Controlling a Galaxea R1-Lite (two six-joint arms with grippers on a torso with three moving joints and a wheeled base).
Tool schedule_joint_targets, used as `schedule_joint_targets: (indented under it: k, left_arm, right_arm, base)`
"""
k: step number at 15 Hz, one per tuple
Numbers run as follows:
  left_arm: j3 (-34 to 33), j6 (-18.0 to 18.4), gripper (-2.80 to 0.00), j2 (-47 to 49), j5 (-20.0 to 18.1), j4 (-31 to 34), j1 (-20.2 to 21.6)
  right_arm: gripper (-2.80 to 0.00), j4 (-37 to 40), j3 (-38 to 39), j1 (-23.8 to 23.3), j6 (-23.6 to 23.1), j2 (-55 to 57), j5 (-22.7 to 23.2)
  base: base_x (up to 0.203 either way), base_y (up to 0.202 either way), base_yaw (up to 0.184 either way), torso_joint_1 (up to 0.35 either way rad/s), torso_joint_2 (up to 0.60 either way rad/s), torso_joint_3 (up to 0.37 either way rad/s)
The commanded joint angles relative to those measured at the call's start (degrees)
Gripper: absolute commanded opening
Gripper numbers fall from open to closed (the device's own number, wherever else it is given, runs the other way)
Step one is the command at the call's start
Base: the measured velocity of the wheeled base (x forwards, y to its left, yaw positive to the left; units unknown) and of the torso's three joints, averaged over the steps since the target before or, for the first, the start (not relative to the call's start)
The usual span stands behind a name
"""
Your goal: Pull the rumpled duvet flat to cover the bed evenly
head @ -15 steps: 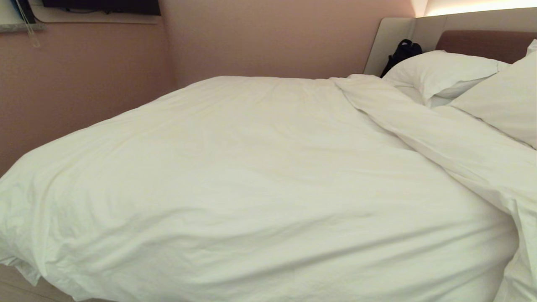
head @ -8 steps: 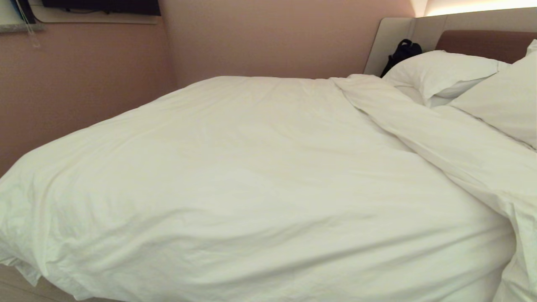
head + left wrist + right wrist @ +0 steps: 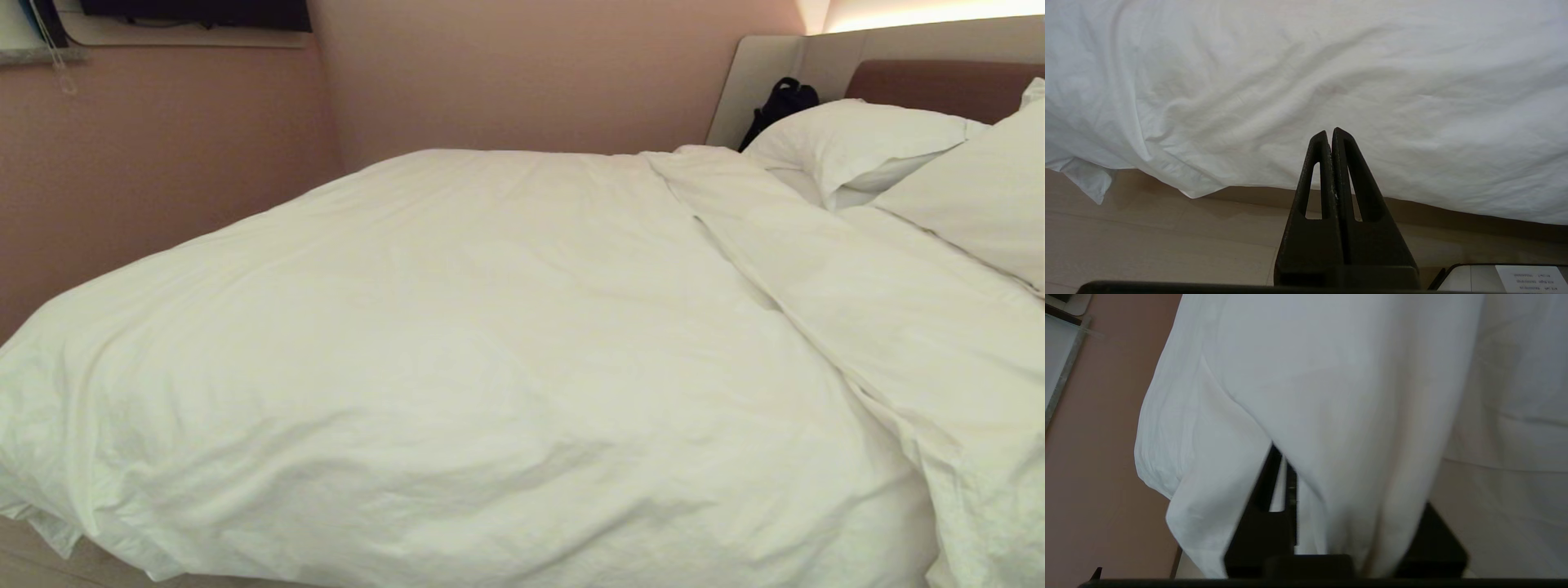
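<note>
Left tool (image 3: pixel 1331 136) parked low, fingers pressed together; right tool (image 3: pixel 1331 506) mostly cloth-draped, seemingly parted.

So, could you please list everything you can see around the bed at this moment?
duvet: one, white, spread over most of the bed, hanging over its near edge, folded band at the pillow end
pillows: two, white, at the head of the bed
headboard: one, brown panel in a beige surround, behind the pillows
black bag: one, black, against the headboard beside the far pillow
wall: pink, behind the bed
floor: pale wood, below the duvet's hanging edge
left gripper: black, shut, empty, near the duvet's edge
right gripper: black, draped in duvet fabric
</note>
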State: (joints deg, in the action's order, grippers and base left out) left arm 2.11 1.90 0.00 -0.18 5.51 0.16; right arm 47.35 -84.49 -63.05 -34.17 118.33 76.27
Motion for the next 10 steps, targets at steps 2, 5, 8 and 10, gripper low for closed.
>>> schedule_joint_targets:
  k: [2,5,8,10]
  left_arm:
    - [0.0,0.0,-2.80,0.0,0.0,0.0,0.0]
    - [0.0,0.0,-2.80,0.0,0.0,0.0,0.0]
    - [0.0,0.0,-2.80,0.0,0.0,0.0,0.0]
    - [0.0,0.0,-2.80,0.0,0.0,0.0,0.0]
  right_arm:
    - [0.00,0.3,1.0,0.3,-0.3,-1.5,-1.2]
    - [0.00,0.3,1.6,0.2,-0.3,-3.8,-2.9]
    - [0.00,0.9,1.1,0.0,0.1,-9.2,-10.6]
    - [0.00,2.1,0.2,-0.1,0.3,-12.8,-14.7]
  base:
    - [0.000,0.000,0.000,0.000,0.00,0.000]
    - [0.000,0.000,0.000,0.000,0.00,0.000]
    - [0.000,0.000,0.000,0.000,0.00,0.000]
    - [0.000,0.000,0.000,0.000,0.00,0.000]
